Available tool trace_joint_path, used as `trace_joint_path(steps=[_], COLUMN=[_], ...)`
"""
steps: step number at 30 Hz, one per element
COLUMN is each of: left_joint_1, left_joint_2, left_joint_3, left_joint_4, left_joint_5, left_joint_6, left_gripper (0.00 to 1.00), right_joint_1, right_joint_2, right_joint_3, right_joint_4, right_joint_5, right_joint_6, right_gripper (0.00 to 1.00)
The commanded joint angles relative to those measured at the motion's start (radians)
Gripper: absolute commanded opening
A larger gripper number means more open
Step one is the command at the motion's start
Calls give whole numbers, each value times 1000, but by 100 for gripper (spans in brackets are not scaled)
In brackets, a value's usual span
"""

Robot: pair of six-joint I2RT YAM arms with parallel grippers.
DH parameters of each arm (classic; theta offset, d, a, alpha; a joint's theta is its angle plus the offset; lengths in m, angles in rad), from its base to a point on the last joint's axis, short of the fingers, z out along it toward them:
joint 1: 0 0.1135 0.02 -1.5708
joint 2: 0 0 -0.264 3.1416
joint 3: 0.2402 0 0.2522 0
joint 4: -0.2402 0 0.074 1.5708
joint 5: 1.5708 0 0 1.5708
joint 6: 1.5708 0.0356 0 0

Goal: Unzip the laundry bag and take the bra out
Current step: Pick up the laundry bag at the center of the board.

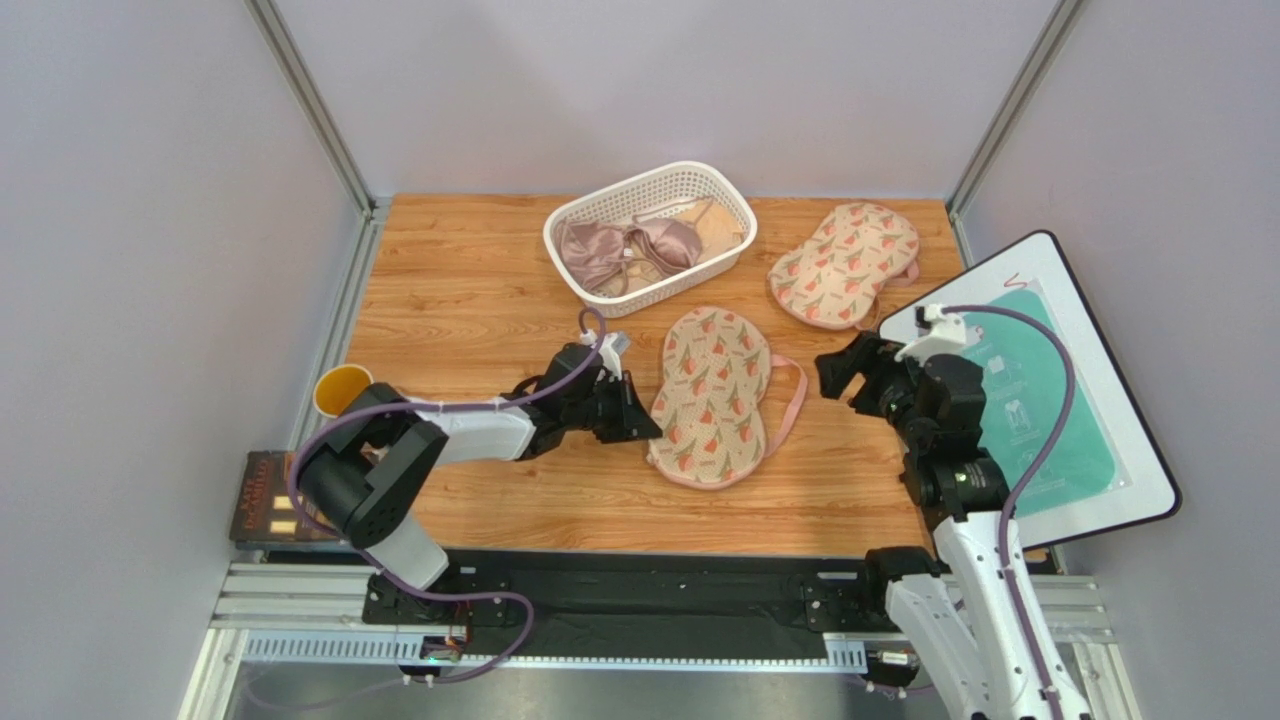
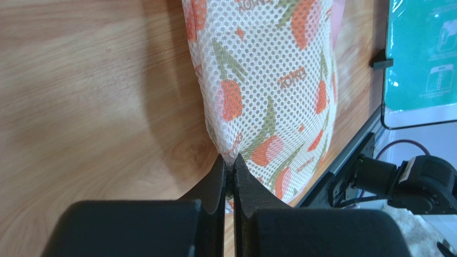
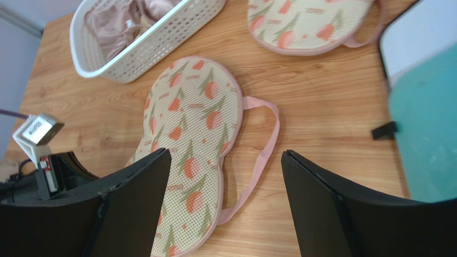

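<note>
Two floral bags lie on the table (image 1: pixel 451 300). The bag (image 1: pixel 712 393) is mid-table, its near-left edge pinched by the closed left gripper (image 2: pixel 229 160). The second bag (image 1: pixel 845 263) lies far right. One basket (image 1: pixel 649 170) holds two bras, a mauve bra (image 1: pixel 609 248) and a beige bra (image 1: pixel 718 228). The right gripper (image 1: pixel 845 375) hovers beside the bag, wide open and empty.

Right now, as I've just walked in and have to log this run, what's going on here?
The left tool is shut on the left edge of the laundry bag, pinching its mesh. The right tool hangs open just right of the bag, holding nothing. The bag lies flat on the table, with nothing pulled out beside it. A second bag of the same print sits farther back.
</note>
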Motion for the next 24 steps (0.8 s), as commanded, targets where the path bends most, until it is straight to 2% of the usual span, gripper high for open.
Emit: trace_joint_path(steps=[1,2,3,4,6,9,11,12,15,17,18,21,24], left_joint_1=[-20,-26,-35,-41,-50,-61,-67,-72,-84,-89,-90,-115,-177], left_joint_2=[-181,-215,-279,-313,-408,-528,-582,-626,-686,-708,-706,-676,-634], left_joint_3=[-57,-70,-84,-108,-130,-174,-202,-211,-228,-234,-223,-174,-119], left_joint_4=[-35,-53,-87,-102,-156,-223,-254,-283,-360,-415,-441,-510,-566], left_joint_5=[-154,-227,-263,-295,-366,-476,-542,-556,-616,-657,-667,-679,-745], left_joint_6=[-39,-47,-54,-68,-85,-114,-137,-142,-183,-253,-281,-312,-320], left_gripper=[0,0,0,0,0,0,0,0,0,0,0,0,0], right_joint_1=[236,291,345,462,569,763,848,931,1078,1146,1219,1348,1414], right_joint_2=[67,87,107,142,170,212,224,238,310,347,388,474,541], right_joint_3=[34,43,54,69,83,105,118,128,166,193,206,282,345], right_joint_4=[57,39,31,25,17,39,57,53,25,16,10,-45,-111], right_joint_5=[128,159,214,307,391,456,508,540,655,710,735,854,888], right_joint_6=[-58,-65,-79,-79,-67,5,63,82,160,227,243,319,390], right_gripper=[81,80,79,79,79,78,76,76,76,74,73,73,73])
